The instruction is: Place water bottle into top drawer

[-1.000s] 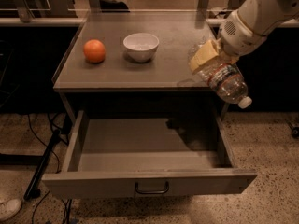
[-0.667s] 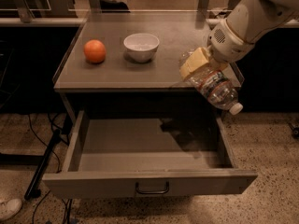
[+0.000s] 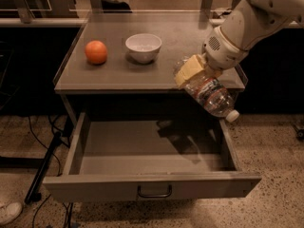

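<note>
The water bottle [image 3: 212,96] is clear crinkled plastic with a white cap, tilted cap-down to the right. My gripper [image 3: 194,71], with pale yellow fingers, is shut on its upper end and holds it in the air over the right part of the open top drawer [image 3: 152,186]. The drawer is grey metal, pulled fully out, with a dark curved handle at the centre of its front panel. Its inside shows only the shadow of arm and bottle.
An orange [image 3: 96,52] and a white bowl [image 3: 143,47] sit on the grey cabinet top [image 3: 114,75] to the left of my gripper. A black cable and a stand leg lie on the speckled floor at the left.
My gripper has carried the bottle a little to the left and down, further over the open drawer. The orange and the bowl have not moved.
</note>
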Robot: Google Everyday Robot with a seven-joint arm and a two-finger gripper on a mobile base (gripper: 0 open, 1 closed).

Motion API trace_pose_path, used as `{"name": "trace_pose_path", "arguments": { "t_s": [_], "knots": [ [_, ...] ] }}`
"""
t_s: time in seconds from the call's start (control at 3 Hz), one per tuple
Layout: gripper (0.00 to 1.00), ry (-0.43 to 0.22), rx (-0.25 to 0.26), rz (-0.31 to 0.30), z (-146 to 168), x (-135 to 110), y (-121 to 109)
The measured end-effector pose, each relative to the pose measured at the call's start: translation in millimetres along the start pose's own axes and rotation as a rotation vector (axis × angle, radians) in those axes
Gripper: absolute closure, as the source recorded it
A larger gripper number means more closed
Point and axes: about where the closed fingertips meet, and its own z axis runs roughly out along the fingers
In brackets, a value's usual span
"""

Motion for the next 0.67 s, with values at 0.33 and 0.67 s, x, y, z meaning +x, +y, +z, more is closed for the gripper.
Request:
{"name": "trace_pose_path", "arguments": {
  "t_s": [0.33,0.67],
  "knots": [
    [1.00,0.012,-0.013,0.019,20,1,0],
    [1.00,0.010,-0.042,0.052,66,1,-2]
  ]
}}
